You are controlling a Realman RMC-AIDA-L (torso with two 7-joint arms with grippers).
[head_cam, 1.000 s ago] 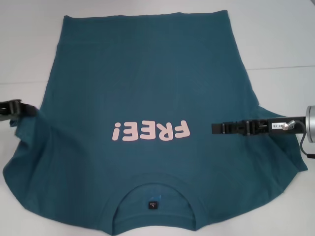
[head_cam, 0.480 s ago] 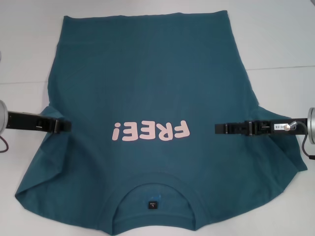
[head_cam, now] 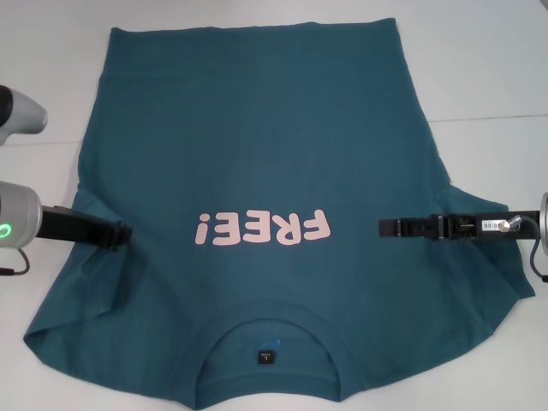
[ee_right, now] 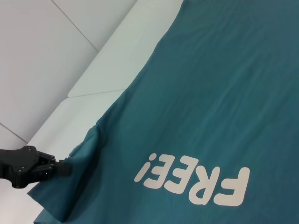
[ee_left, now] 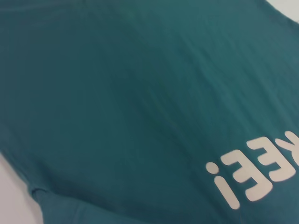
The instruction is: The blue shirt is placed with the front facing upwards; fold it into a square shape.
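The blue shirt (head_cam: 257,171) is lying face-up on the worktop (head_cam: 488,60), collar nearest the robot. The left claw (head_cam: 122,233) and right claw (head_cam: 387,227) are reaching inward over opposite sleeves, level with the lettering; the left is shut, but I cannot tell the right's opening.

White table (head_cam: 479,60), plain matte surface, a thin seam (head_cam: 488,117) running across it on the right side, a pale wall (ee_right: 42,60) with thin diagonal lines behind its far edge
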